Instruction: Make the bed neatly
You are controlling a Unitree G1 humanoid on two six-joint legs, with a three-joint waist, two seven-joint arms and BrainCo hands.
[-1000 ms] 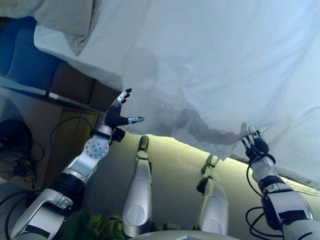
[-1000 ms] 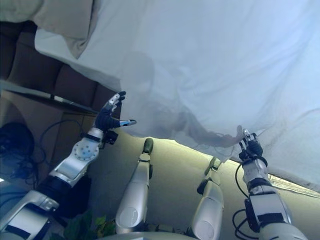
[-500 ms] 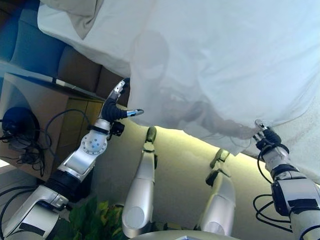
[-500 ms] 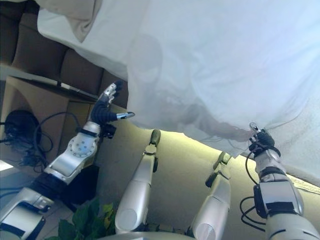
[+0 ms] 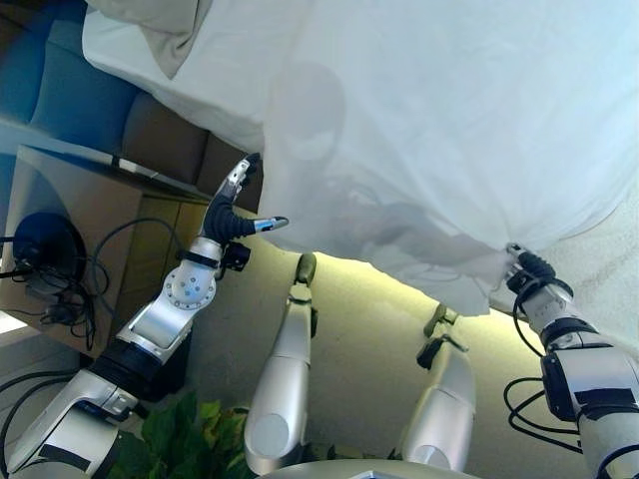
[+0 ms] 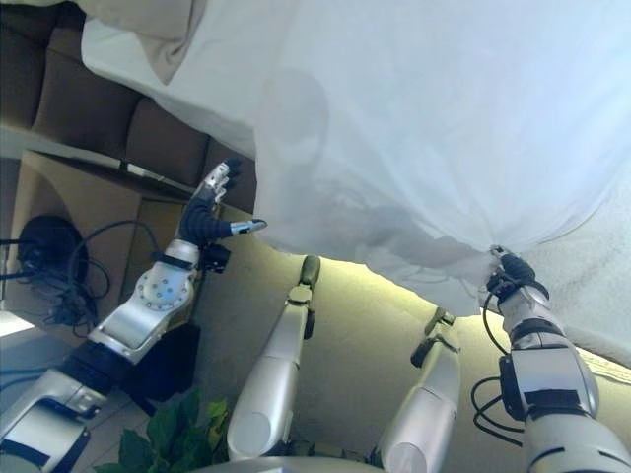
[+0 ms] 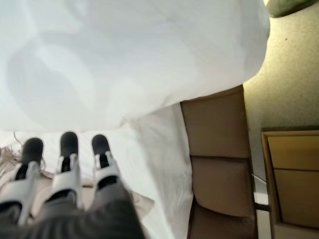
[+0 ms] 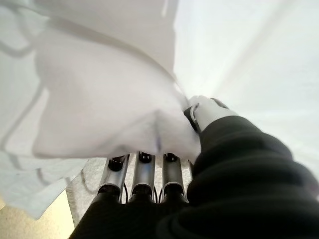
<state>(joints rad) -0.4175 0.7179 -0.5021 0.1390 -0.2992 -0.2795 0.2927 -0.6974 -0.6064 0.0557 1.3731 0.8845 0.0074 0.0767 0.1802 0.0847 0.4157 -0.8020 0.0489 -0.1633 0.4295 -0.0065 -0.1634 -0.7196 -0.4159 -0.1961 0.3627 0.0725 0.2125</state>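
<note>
Pinching the lower edge of the white sheet (image 5: 429, 140), the right hand (image 5: 531, 274) has its thumb and fingers (image 8: 144, 172) curled into the cloth, which bunches over them and spreads out wide across the bed above. The left hand (image 5: 235, 212) stands apart at the sheet's left border, fingers straight and thumb held out, holding nothing, next to the brown padded headboard (image 7: 217, 164) and a wooden bedside cabinet (image 5: 95, 225). A beige pillow (image 5: 150, 30) lies at the top left corner of the bed.
</note>
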